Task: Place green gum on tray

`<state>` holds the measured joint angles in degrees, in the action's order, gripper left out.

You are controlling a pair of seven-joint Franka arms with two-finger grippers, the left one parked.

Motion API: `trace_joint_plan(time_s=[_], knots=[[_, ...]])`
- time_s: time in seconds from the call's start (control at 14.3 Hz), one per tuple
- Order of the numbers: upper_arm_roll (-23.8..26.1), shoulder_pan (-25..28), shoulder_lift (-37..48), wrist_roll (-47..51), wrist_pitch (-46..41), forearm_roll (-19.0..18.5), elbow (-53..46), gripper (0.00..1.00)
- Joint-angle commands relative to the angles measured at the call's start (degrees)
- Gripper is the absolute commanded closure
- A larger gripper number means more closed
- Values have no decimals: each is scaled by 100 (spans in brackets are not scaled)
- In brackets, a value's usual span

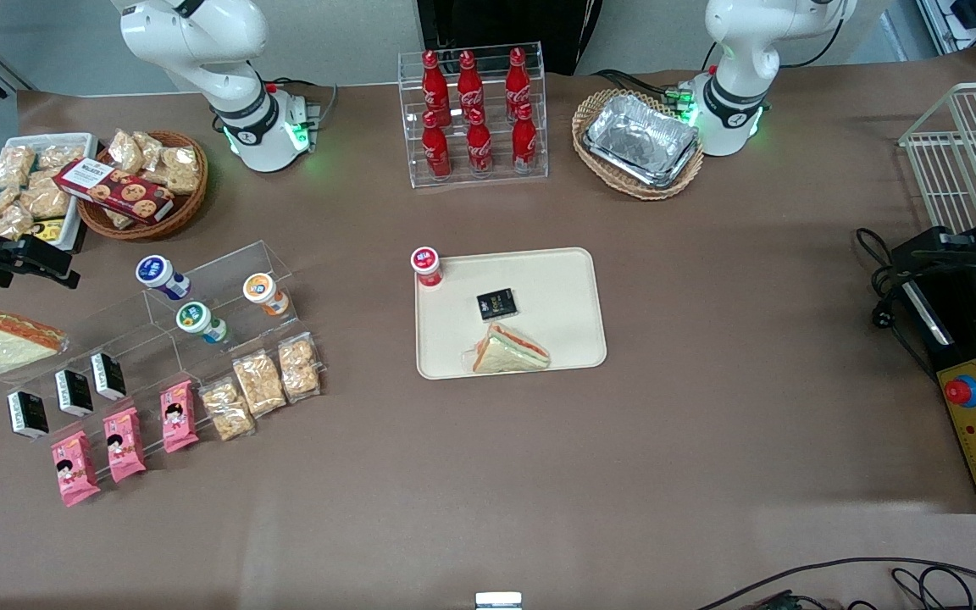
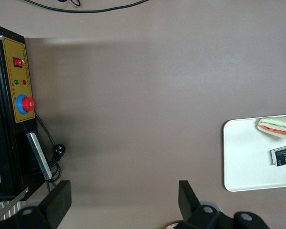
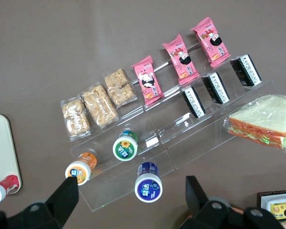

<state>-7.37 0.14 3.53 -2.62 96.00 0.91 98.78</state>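
- The gripper (image 3: 131,193) is seen held high above the table at the working arm's end, its two fingers spread wide with nothing between them.
- The green gum (image 1: 197,321) is found upright on the clear stepped display rack (image 1: 200,292), directly below the open claw and untouched by it.
- A blue-lidded bottle (image 3: 148,187) and an orange-lidded bottle (image 3: 80,171) are set on the same rack, both close beneath the claw, the green gum standing between them.
- The tray (image 1: 573,322) is placed well apart from the claw, toward the table's middle; a sandwich (image 1: 509,351), a small black packet (image 1: 496,303) and a red-lidded bottle (image 1: 426,265) are carried on it.
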Motion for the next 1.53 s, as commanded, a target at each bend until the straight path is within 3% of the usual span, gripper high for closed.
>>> trace_joint_plan(time_s=[0.0, 0.56, 0.77, 0.91, 1.47], knots=[[-1, -13, -37, -133, -46, -38, -70, 0], [104, 39, -37, -186, -46, -64, -122, 0], [376, 39, 7, -195, -116, -441, -131, 0], [394, 39, 42, -335, -423, -407, -139, 0], [403, 109, 60, -634, -302, -205, -43, 0]])
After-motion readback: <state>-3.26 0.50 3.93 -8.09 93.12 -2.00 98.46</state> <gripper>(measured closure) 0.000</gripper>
